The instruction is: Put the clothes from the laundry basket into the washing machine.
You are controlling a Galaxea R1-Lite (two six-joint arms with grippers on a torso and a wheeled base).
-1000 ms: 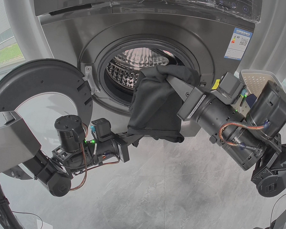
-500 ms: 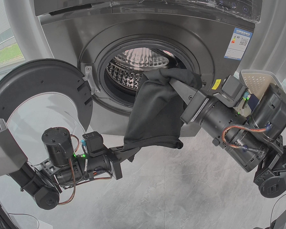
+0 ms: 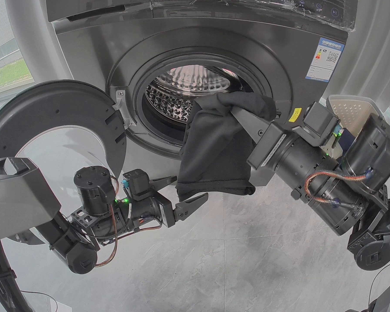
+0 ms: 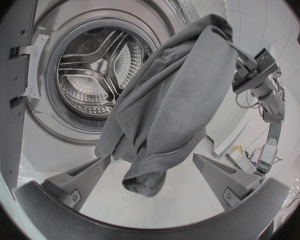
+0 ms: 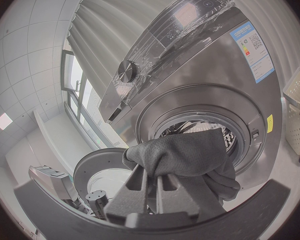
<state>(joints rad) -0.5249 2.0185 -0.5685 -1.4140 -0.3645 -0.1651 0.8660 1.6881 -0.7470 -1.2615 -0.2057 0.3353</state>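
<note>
Your right gripper [image 3: 235, 109] was clamped on the top fold of the dark garment [image 3: 216, 148]. The garment hung down from this gripper, in front of the open drum mouth of the washing machine [image 3: 195, 35]. Your left gripper [image 3: 190, 188] stood with fingers apart, holding nothing, just below the garment's hem. The laundry basket [image 3: 351, 109] sat behind the right gripper's wrist.

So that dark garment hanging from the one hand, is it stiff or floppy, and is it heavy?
Probably floppy: the dark garment droops in folds from one pinch of the right hand. Likely light, since that pinch carries it all. Its hem hangs below the drum opening, so it may drag or catch there going in.
</note>
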